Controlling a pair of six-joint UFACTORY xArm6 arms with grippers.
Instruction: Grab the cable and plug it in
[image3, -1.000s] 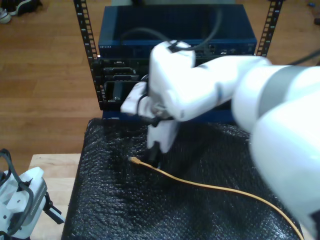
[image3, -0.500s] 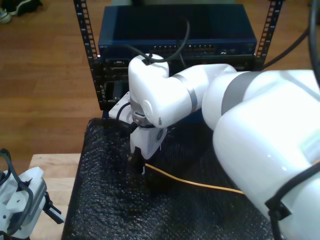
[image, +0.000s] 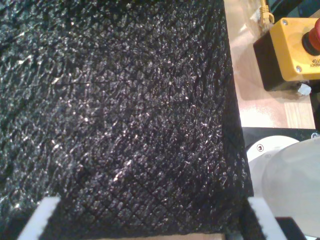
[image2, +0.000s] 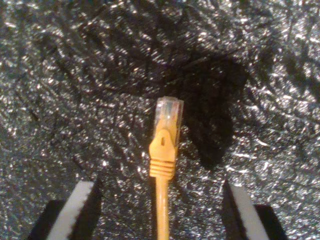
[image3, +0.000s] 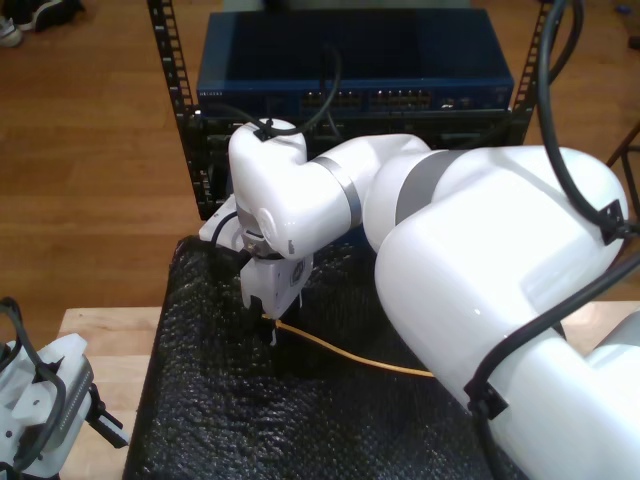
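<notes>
Orange-yellow, the cable (image2: 162, 200) lay flat on the black textured mat (image2: 75, 75), its clear plug (image2: 168, 114) pointing away from my second gripper (image2: 160, 207). The jaws of that gripper stood wide apart, one on each side of the cord just behind the plug's ribbed boot, touching nothing. In the exterior view the cable (image3: 350, 356) trailed from under the gripper toward that view's right, beneath the big white arm (image3: 470, 260).

As I judged it, closing there could pinch the thin cord askew, or roll it out between the pads, and a tilted plug would miss its port in the rack switch (image3: 350, 60) behind the mat. The trailing length might also drag under the arm.

My first gripper (image: 152, 220) hung over the mat (image: 115, 100) with jaws apart and empty. Beyond the mat's edge sat a yellow stop-button box (image: 292, 50).

No container was visible.
</notes>
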